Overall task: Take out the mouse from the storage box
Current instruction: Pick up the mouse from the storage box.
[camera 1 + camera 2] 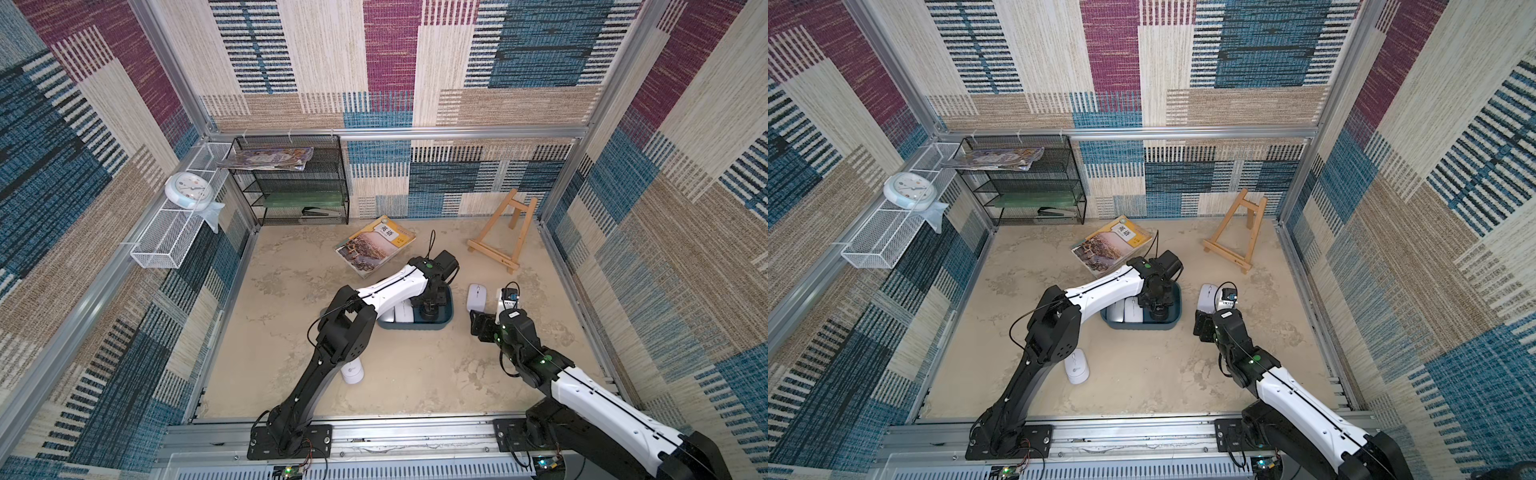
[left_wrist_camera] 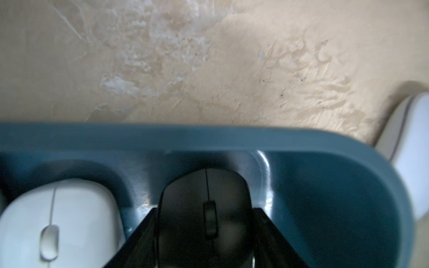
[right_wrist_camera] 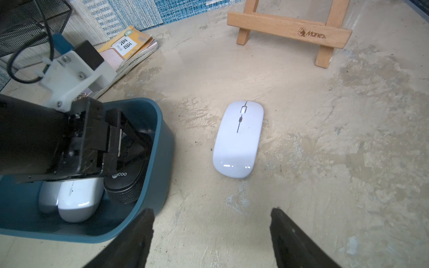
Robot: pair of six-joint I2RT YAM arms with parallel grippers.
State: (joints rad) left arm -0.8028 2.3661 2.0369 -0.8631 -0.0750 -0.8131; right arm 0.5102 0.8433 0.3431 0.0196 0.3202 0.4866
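The storage box (image 1: 415,327) sits on the counter (image 1: 415,374) near its middle, between the two arms, and holds three mice side by side. Two are white, and the nearer white mouse (image 3: 79,199) lies just beside the black mouse (image 2: 205,222), which is on the side of the box toward the robot's right. The left claw (image 2: 206,210) reaches down into the box from above. In the left wrist view its two dark fingers (image 2: 144,234) press against the flanks of the black mouse, so it is clamped on that mouse, which has not cleared the teal rim. The right claw (image 3: 212,210) hangs over bare counter just to the right of the box, its fingers set wide apart with nothing between them. Just ahead of it a flat white mouse (image 3: 238,139) rests on the counter, close to the box but not touching it. Another white mouse (image 1: 1077,368) lies on the counter beside the left arm's lower link, well apart from the box. A book (image 1: 376,245) lies behind the box, and a small wooden easel (image 1: 503,230) stands toward the back right.
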